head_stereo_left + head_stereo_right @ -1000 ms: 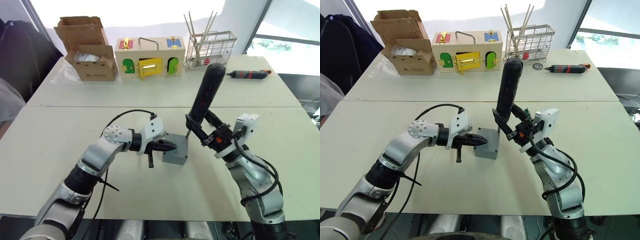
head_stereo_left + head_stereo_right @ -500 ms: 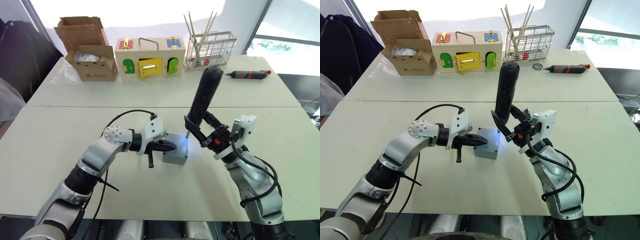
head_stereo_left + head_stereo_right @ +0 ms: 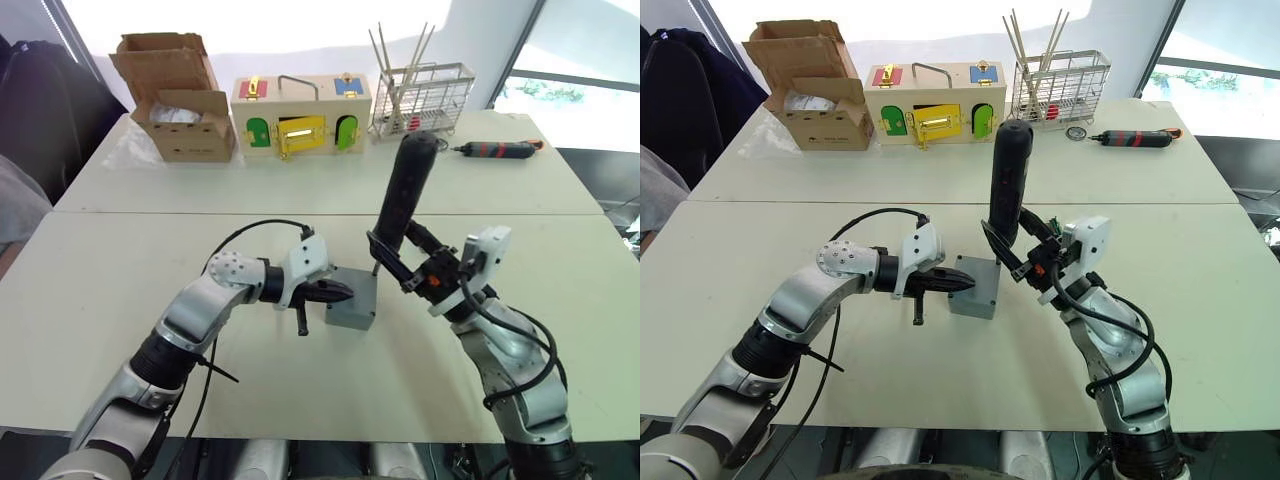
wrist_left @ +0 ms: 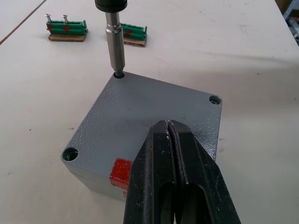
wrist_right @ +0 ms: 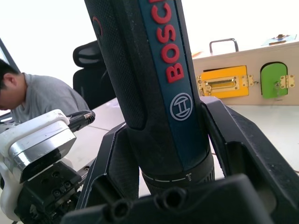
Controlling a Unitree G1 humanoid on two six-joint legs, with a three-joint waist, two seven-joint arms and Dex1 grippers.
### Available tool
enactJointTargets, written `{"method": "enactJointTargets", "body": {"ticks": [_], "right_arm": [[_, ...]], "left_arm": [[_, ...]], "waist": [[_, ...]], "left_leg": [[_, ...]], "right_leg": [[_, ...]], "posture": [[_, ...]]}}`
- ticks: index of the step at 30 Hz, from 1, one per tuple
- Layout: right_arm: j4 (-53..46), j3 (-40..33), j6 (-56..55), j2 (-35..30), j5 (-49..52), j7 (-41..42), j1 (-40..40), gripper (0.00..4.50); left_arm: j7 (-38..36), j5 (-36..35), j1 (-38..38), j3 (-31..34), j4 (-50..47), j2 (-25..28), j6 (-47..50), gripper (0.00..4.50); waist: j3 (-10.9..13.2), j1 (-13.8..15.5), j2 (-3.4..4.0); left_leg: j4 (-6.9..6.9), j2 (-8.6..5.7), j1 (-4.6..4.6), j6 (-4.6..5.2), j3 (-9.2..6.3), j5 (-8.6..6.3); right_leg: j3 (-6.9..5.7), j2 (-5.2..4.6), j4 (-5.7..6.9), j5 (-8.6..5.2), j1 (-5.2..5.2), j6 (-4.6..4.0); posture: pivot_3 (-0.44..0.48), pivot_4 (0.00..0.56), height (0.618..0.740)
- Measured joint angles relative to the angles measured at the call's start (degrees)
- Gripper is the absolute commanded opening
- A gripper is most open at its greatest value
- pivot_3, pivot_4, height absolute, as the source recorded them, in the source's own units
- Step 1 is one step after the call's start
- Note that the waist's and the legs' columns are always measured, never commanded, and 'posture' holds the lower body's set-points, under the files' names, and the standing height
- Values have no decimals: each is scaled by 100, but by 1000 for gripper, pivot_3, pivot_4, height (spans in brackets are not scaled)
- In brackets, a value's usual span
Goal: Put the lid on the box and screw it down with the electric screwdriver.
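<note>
Lid: the flat grey plastic lid sits on top of the small grey plastic box, near the middle of the white table.
Box: a small red mark shows on its side wall, below the lid's edge.
Electric screwdriver: the thick black cylindrical screwdriver stands nearly upright, and its metal bit is seated in a corner screw hole of the lid.
Right gripper: the right gripper is clamped around the screwdriver's lower body.
Left gripper: the left gripper has its two black fingers pressed together with nothing between them, the tips resting over the lid.
Nearby: two green terminal blocks lie on the table beyond the box.
Far side: a cardboard box, a wooden box with coloured doors, a wire rack and a slim red-and-black screwdriver stand along the table's far edge.
</note>
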Motion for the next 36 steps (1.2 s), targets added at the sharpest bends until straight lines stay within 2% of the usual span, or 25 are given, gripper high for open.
{"method": "enactJointTargets", "body": {"ticks": [5, 10, 17, 20, 25, 27, 29, 33, 36], "right_arm": [[-21, -843, 1653, -828, 1465, -29, -1121, 1889], [-14, -1858, 2599, -1373, 3154, -326, -2411, 1889], [621, -1981, 3660, -1453, 4147, -1347, -2703, 1889], [1105, -2163, 4317, -2027, 4686, -1715, -2916, 1889], [2574, -2190, 5814, -4264, 4795, -1221, -3312, 1889], [2889, -2037, 6254, -4968, 4647, -663, -3100, 1889], [2976, -1731, 6492, -5636, 4456, 225, -2536, 1889], [3322, -1039, 6572, -6046, 3945, 1324, -2029, 1889], [4115, -511, 6577, -5940, 3231, 1380, -2269, 1889]], "left_arm": [[196, -132, 182, 237, -102, -41, 45, 0], [356, -356, 257, 548, -130, -123, 243, 0], [995, -1078, 54, 1491, -156, -716, 631, 0], [1369, -1392, 98, 1771, -492, -943, 935, 0], [1587, -1657, 746, 1304, -1540, -840, 1420, 0], [1614, -1689, 766, 1188, -1784, -777, 1510, 0], [1620, -1735, 755, 1049, -2017, -697, 1533, 0], [1613, -1763, 687, 761, -2104, -692, 1513, 0], [1638, -1568, 567, 531, -1852, -846, 1209, 0]], "waist": [[25, 24, 16], [40, 3, 25], [43, 21, 22], [44, 19, 22], [50, 64, 25], [53, 91, 30], [54, 106, 32], [54, 70, 62], [53, 99, 66]], "left_leg": [[4, -2, -28, 0, -4, 0], [-1, 0, -48, -1, -4, 1], [16, -6, -63, 0, 0, 1], [25, -9, -112, -25, 0, 15], [24, -13, -121, -2, 15, 2], [25, -8, -116, 23, 14, -11], [26, -3, -103, 24, 15, -12], [34, -6, -99, 27, 29, -13], [33, -6, -100, 26, 29, -13]], "right_leg": [[2, -6, 0, 0, -25, 0], [-1, -7, 0, 0, -48, 0], [3, -15, 1, 0, -52, 0], [1, -19, 2, 1, -95, 1], [2, -27, -38, 1, -89, 0], [-1, -21, -40, 2, -81, -1], [-4, -16, -41, 2, -65, -2], [10, -17, -40, 4, -63, -1], [9, -17, -40, 4, -65, -1]], "posture": [[0, 150, 731], [0, 150, 731], [0, 150, 731], [0, 150, 731], [0, 150, 731], [0, 150, 731], [0, 150, 731], [0, 150, 731], [0, 150, 731]]}}
